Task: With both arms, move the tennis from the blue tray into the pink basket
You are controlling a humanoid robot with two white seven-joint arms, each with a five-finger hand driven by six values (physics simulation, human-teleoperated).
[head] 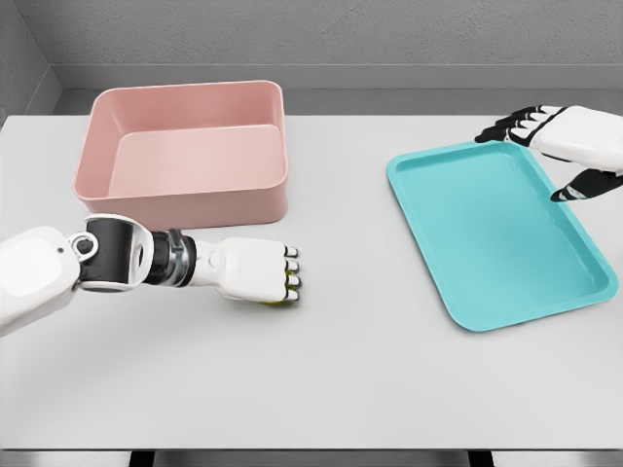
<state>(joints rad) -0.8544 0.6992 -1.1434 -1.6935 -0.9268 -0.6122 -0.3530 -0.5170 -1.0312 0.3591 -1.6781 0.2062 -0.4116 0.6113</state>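
The pale grey bench lies open across its whole near strip and down a wide lane through the middle, between the pink rectangular plastic basket at far left and the shallow teal rectangular tray at right. The basket's tall walls block any low pass at far left; its mouth is open from above. Just near of it, the white left hand and forearm lie low across the bench, closing the path along the basket's near wall. The white right hand hangs over the tray's far right corner; the tray's flat floor is otherwise reachable from above.
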